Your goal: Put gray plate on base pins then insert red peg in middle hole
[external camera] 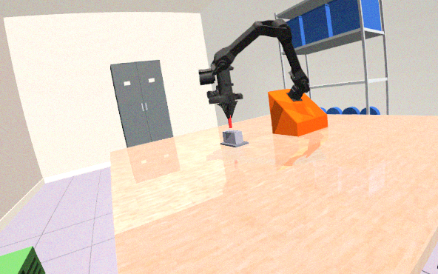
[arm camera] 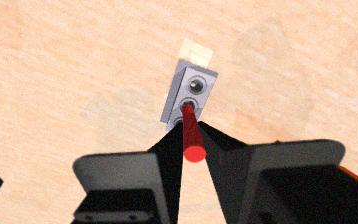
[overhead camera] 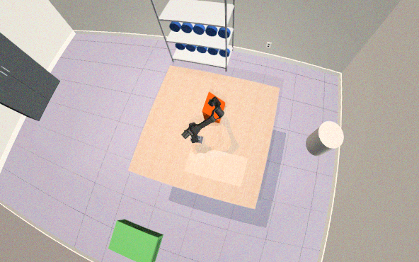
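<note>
My gripper (external camera: pixel 229 116) (arm camera: pixel 190 126) points down and is shut on the red peg (external camera: pixel 230 124) (arm camera: pixel 192 134). The peg stands about upright between the fingertips. The gray plate (external camera: pixel 233 138) (arm camera: pixel 183 95) is a block with three holes in a row, and it lies flat on the darker gray base (external camera: pixel 237 145) (arm camera: pixel 171 102). The peg's lower end is just above the plate, with a small gap in the exterior view. In the wrist view it lines up with the middle hole, whose rim is partly covered. The third hole is mostly hidden by the fingers. The pins are not clearly visible.
The orange wedge-shaped stand (overhead camera: pixel 208 106) (external camera: pixel 311 115) under the arm's base is on the wooden table (overhead camera: pixel 165 149) (external camera: pixel 272 207). A metal shelf (overhead camera: pixel 197 12) (external camera: pixel 365 59) stands beyond the table. A green box (overhead camera: pixel 134 242) and a pale cylinder (overhead camera: pixel 331 134) are on the floor.
</note>
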`<state>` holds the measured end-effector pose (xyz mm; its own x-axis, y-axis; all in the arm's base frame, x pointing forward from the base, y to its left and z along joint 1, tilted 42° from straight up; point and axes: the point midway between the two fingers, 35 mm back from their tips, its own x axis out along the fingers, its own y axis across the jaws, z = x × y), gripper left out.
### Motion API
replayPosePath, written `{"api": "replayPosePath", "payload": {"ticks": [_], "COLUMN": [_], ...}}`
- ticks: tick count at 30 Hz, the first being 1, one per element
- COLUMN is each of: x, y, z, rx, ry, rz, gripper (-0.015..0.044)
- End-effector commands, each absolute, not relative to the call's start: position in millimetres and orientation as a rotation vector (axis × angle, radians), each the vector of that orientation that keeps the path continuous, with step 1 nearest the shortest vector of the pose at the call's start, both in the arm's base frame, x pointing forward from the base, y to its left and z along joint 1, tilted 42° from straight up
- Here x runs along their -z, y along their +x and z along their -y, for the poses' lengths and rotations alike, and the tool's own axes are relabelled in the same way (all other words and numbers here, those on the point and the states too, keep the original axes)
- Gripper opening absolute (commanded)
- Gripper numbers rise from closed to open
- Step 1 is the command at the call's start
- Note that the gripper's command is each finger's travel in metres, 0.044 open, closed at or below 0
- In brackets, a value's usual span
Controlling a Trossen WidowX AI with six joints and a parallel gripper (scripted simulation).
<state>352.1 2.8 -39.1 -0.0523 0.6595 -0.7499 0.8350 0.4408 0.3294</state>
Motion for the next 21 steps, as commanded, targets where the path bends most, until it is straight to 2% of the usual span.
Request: {"api": "replayPosePath", "payload": {"ticks": [1, 21], "x": [40.4, 51.5], "y": [351.9, 350.2], "z": [-3.8, -12.2], "rx": [0.240, 0.242], "ry": [1.284, 1.276], "rz": [-1.777, -1.777], "gripper": [0.0000, 0.0000]}}
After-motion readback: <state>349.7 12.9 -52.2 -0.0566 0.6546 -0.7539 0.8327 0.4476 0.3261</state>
